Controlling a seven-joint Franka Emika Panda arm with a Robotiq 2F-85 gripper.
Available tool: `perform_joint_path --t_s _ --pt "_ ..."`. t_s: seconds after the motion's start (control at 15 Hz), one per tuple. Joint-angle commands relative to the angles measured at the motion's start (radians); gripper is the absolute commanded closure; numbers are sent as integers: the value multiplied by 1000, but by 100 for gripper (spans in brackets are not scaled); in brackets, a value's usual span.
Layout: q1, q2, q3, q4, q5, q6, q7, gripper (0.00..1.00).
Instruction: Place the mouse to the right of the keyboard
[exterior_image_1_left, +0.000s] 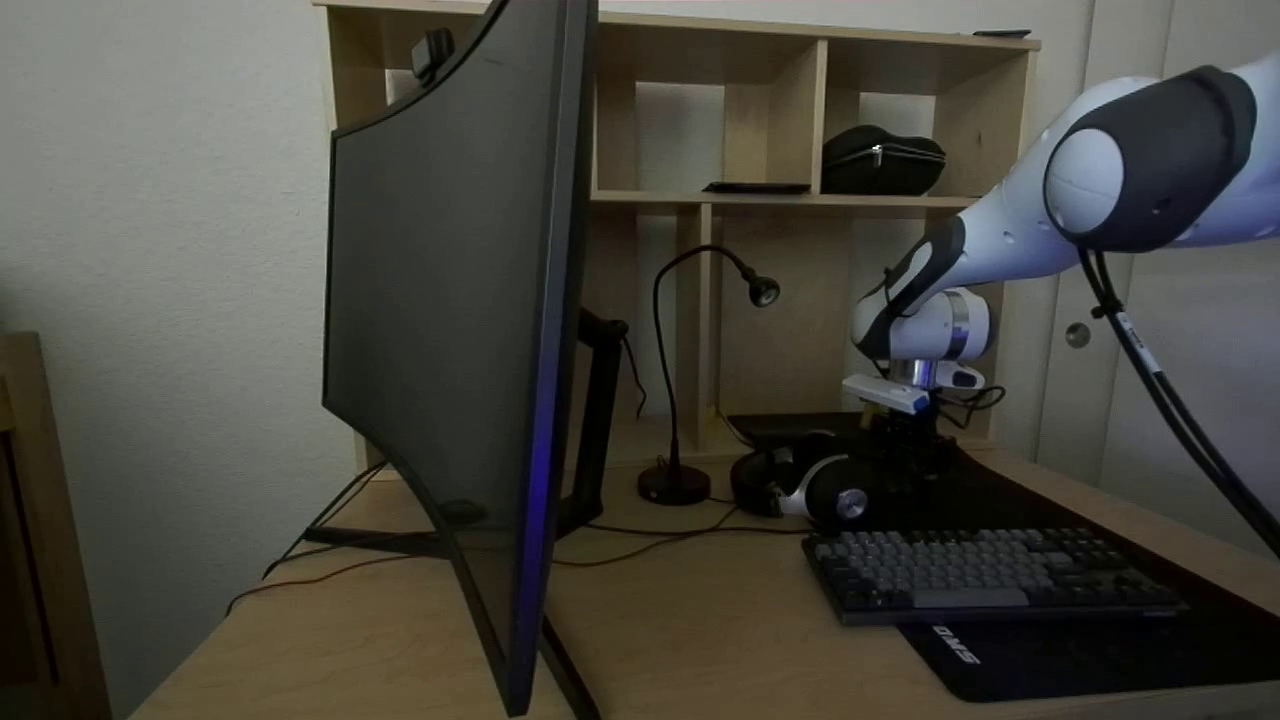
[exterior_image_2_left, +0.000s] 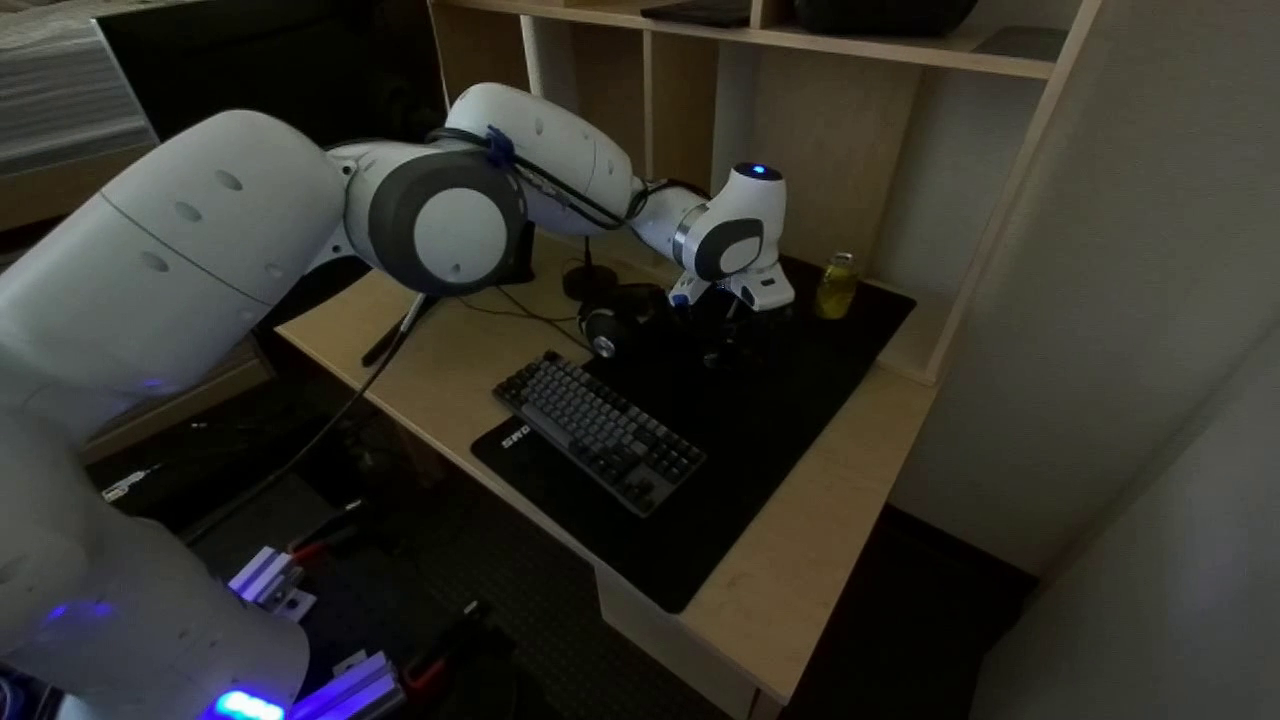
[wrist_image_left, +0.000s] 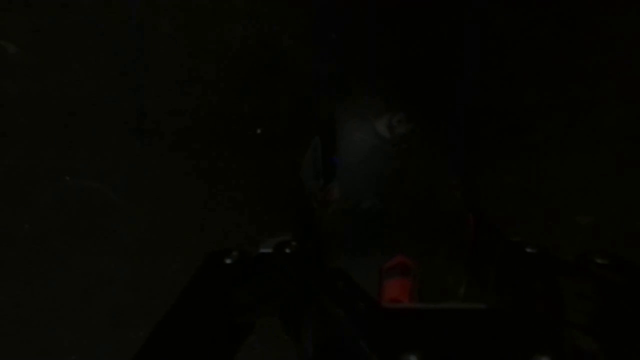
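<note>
The keyboard (exterior_image_1_left: 985, 572) is wide and black with grey and dark keys. It lies at an angle on a black desk mat, and it also shows in an exterior view (exterior_image_2_left: 605, 430). My gripper (exterior_image_1_left: 905, 462) points down low over the mat, behind the keyboard and beside the headphones. It also shows in an exterior view (exterior_image_2_left: 728, 345), dark against the dark mat. The wrist view is almost black; only faint finger outlines, a small red shape (wrist_image_left: 398, 282) and a dim greyish patch (wrist_image_left: 360, 155) show. I cannot make out the mouse in any view. Whether my jaws hold anything is too dark to tell.
Black headphones (exterior_image_2_left: 622, 320) lie close to the gripper and keyboard. A yellow can (exterior_image_2_left: 837, 287) stands on the mat (exterior_image_2_left: 740, 500) by the shelf. A lamp (exterior_image_1_left: 675, 480), cables and the large curved monitor (exterior_image_1_left: 450, 270) stand farther along the desk. A wooden shelf (exterior_image_1_left: 770, 200) rises behind.
</note>
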Motion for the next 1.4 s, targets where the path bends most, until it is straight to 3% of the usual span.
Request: perform_joint_path --t_s 0.0,0.13,0.27,0.53,0.73,0.8,1.07,1.13,1.33 --pt "-18 0 19 0 27 39 -5 55" --pt "-33 -48 23 -37 27 44 -50 55" --pt "-65 -120 29 -94 0 13 -202 55" --pt "-223 -231 121 -169 -55 -45 -507 55" --pt "-311 -278 100 -192 -49 -179 -725 55" --pt "-262 -214 83 -122 -43 -118 -616 30" --pt "-316 -238 86 -143 -43 -173 -716 30" --pt "-313 -238 90 -144 -43 -173 -716 55" --pt "-332 -272 88 -267 -123 -151 -907 55"
